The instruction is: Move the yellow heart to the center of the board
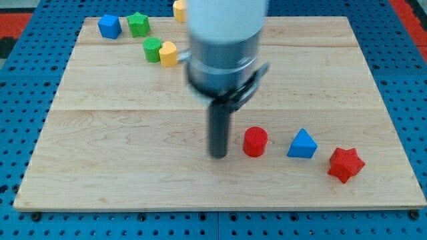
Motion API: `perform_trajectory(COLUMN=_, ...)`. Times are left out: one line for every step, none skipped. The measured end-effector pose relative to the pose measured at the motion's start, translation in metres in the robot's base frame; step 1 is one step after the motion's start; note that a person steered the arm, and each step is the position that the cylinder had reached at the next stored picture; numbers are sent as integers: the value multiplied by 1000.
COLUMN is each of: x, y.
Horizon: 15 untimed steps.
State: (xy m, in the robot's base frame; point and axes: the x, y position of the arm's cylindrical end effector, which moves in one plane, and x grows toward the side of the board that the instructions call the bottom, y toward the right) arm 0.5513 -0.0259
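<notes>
My tip (pixel 219 155) is moving low over the desk (pixel 120 167) near centre, slightly toward the near edge. No jaws on this rig, just the rod, so nothing is being grasped.

Red cylinder (pixel 255 141) is sitting just to the right of my tip, close but apart. Blue triangle block (pixel 302 145) is lying further right, then the red star (pixel 345 164) further right again and a bit nearer. These three are forming a loose row along the near right.

Far left: blue cube-like block (pixel 109 26) and green star (pixel 139 24) are sitting side by side near the far edge. Green cylinder (pixel 153 50) and a yellow block (pixel 168 53) are touching each other, a little nearer and to the right of that pair.

A second yellow block (pixel 179 9) is peeking out at the far edge, partly hidden behind the arm body (pixel 223 40). Can't tell from shape which yellow one is the heart; both are lying well away from centre, far and left of my tip.
</notes>
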Motion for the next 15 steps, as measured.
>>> perform_trajectory(x=49, y=45)
perform_trajectory(x=4, y=69)
perform_trajectory(x=-38, y=75)
perform_trajectory(x=-38, y=77)
perform_trajectory(x=-55, y=-37)
perform_trajectory(x=-114, y=-171)
perform_trajectory(x=-213, y=-241)
perform_trajectory(x=-240, y=-178)
perform_trajectory(x=-244, y=-68)
perform_trajectory(x=-244, y=-39)
perform_trajectory(x=-258, y=-59)
perform_trajectory(x=-279, y=-24)
perform_trajectory(x=-250, y=24)
perform_trajectory(x=-178, y=42)
perform_trajectory(x=-197, y=11)
